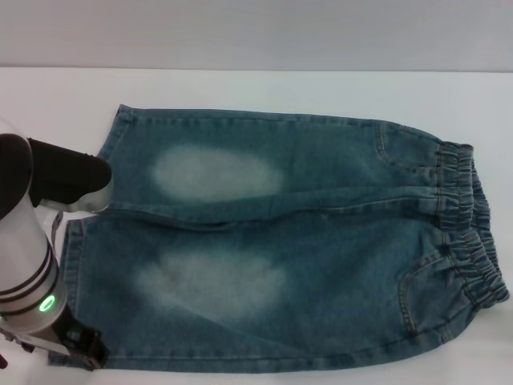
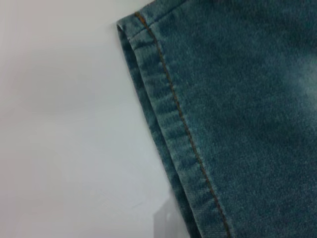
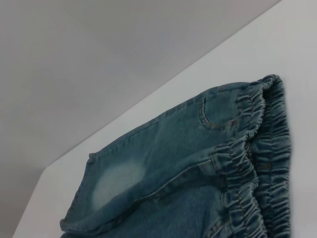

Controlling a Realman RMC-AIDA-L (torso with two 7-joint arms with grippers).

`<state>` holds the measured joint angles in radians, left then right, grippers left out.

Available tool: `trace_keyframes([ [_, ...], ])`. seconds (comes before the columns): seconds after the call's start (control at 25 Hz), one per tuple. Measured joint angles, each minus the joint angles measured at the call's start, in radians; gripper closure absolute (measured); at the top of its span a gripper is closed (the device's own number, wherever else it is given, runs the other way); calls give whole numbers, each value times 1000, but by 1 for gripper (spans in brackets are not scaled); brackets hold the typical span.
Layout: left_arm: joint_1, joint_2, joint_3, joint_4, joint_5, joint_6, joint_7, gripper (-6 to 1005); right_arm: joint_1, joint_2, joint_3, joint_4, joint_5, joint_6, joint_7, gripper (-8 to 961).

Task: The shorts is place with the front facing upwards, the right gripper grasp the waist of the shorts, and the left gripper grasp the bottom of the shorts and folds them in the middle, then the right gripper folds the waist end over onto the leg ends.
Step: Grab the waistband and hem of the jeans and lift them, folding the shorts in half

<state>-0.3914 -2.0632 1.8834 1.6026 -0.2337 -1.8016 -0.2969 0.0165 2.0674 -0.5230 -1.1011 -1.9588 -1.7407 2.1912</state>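
The shorts point(image 1: 280, 241) lie flat and spread out on the white table, front up, with pale faded patches on both legs. The waist of the shorts point(image 1: 465, 233) is the puckered elastic band at the right end. The leg ends point(image 1: 74, 265) lie at the left. My left gripper point(image 1: 80, 346) sits low at the near left corner of the near leg, on the silver arm with the green light. The left wrist view shows the stitched hem point(image 2: 173, 129) close up at the leg's corner. The gathered waist point(image 3: 252, 163) is at the right of the right wrist view. The right gripper is out of view.
The white table point(image 1: 240, 88) extends beyond the shorts at the back and left, ending at a grey wall. A black and silver part of my left arm point(image 1: 64, 176) hangs over the gap between the two leg ends.
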Motion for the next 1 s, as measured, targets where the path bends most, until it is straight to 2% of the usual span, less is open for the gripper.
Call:
trace_keyframes([
  [0.24,-7,0,-5,-25,-4,7,2,246,3,-1,0,0,0,-1,0,303],
  [0.44,-22,0,-64,-35,-33,-5,43,263,5,-2,3,0,0,-9,0,303],
  [0.56,-22,0,-70,-41,-42,-2,50,273,7,-3,3,0,0,-9,1,302],
  [0.76,-28,-1,-70,-44,-43,-3,54,469,8,-3,4,1,0,-10,5,302],
  [1.0,-27,0,-73,-48,-45,-2,62,754,10,-3,11,0,0,-12,7,303],
])
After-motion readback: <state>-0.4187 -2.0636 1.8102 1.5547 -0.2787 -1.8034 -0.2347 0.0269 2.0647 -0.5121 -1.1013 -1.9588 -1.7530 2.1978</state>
